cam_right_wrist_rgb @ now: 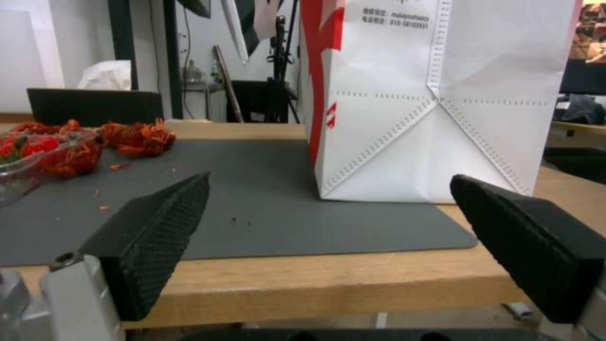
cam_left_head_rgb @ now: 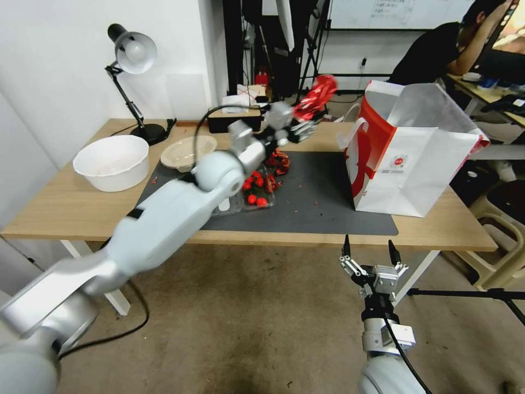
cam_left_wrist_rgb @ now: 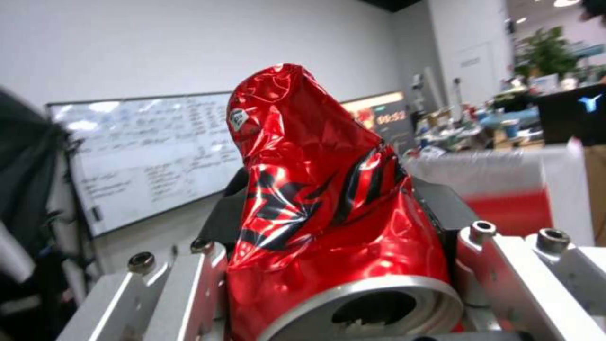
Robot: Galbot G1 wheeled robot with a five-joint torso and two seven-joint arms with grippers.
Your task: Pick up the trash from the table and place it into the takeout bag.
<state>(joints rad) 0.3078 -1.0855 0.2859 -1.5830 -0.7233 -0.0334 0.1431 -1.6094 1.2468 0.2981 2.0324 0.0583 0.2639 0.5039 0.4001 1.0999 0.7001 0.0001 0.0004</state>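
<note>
Gripped between the fingers of the left gripper (cam_left_head_rgb: 306, 117) is a crushed red can (cam_left_head_rgb: 317, 96), which is being held up in the air above the back of the table (cam_left_head_rgb: 65, 208), to the left of the takeout bag's (cam_left_head_rgb: 421, 164) open top. On the dark mat (cam_left_head_rgb: 317, 202), a clear tray of red scraps (cam_left_head_rgb: 257, 189) is being left lying beneath the arm. Further right and lower, the right gripper (cam_left_head_rgb: 370, 249) is being held in front of the table edge with its fingers spread wide and nothing between them.
</note>
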